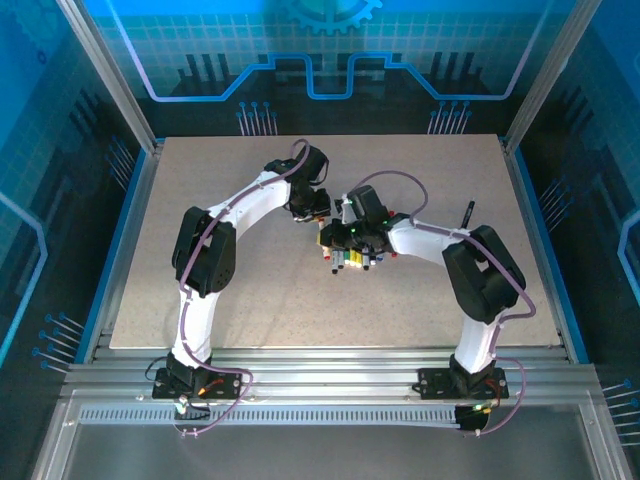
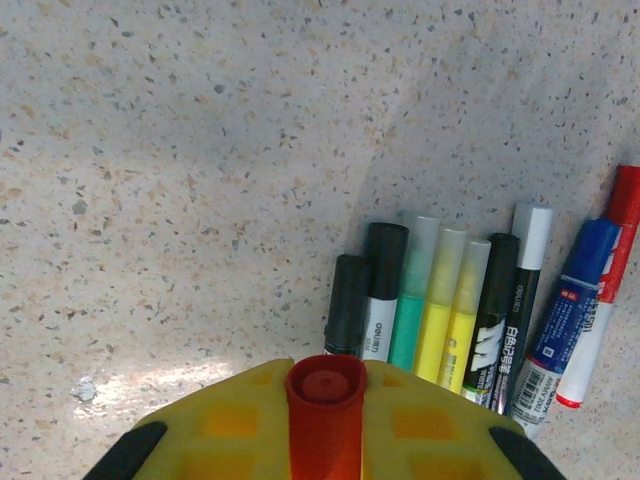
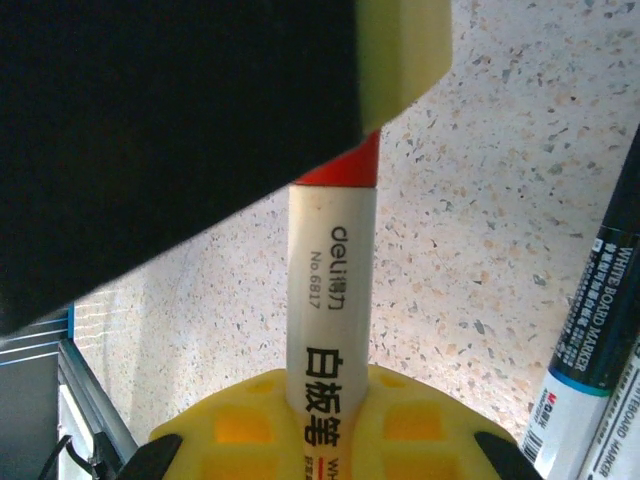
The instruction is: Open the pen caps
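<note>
The left gripper (image 2: 325, 400) clamps a half-hidden short red plastic cap (image 2: 325, 430); the right gripper (image 3: 327, 415) clasps its white cylindrical pen barrel (image 3: 330, 280).

Speckled beige tabletop (image 1: 250, 310) lies flat, slotted metal rails (image 1: 330, 413) running along its near edge. Metal posts (image 1: 105, 75) rise at the far corners. Blue walls (image 1: 330, 50) with a circuit pattern stand behind and beside. A pale fleck (image 2: 85, 390) sits on the tabletop

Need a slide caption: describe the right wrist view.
Right pincer grips a white marker barrel whose red cap sits in the left pincer, above speckled table.
</note>
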